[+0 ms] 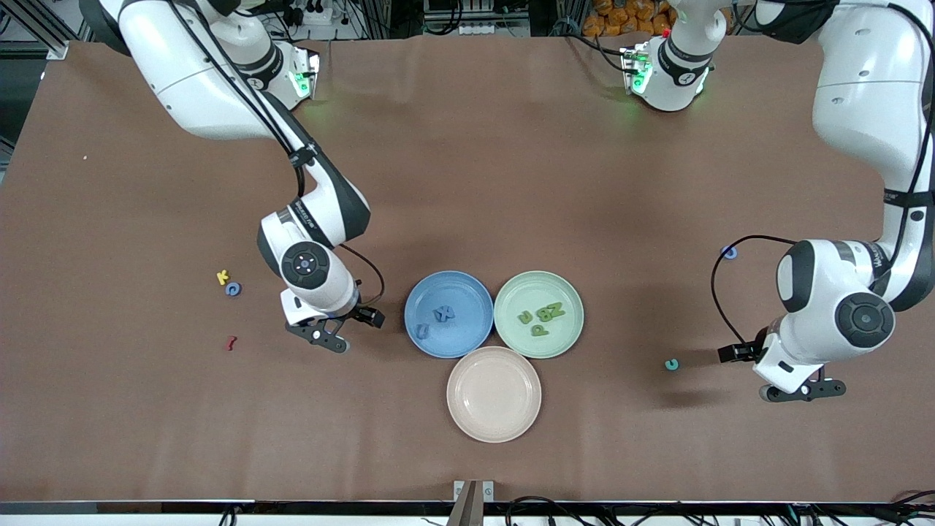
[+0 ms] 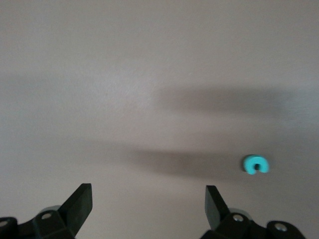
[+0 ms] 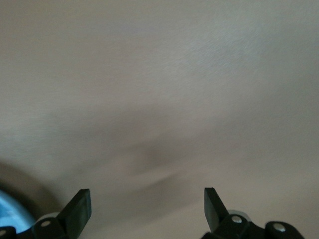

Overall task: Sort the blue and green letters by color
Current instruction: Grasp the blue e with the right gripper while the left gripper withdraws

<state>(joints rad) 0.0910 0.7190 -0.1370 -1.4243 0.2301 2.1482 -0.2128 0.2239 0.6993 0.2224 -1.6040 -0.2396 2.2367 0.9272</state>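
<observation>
Presently we find three plates clustered at mid-table: a blue plate, a green plate touching it on the side toward the left arm's end, and a pink plate nearer the front camera, tucked between the two.

We count two blue letters in the blue plate, an x and another blue piece near the rim. The green plate holds four green letters, packed close together.

Toward the right arm's end we note a yellow k with a blue letter just beside it, and a dark red squiggle nearer the camera. Toward the left arm's end lie a teal c-shaped letter and another blue piece farther from the camera.

We see the right gripper low over bare table beside the blue plate, jaws spread wide, holding nothing. The left gripper hangs over bare table near the teal letter, jaws likewise wide apart and empty.
</observation>
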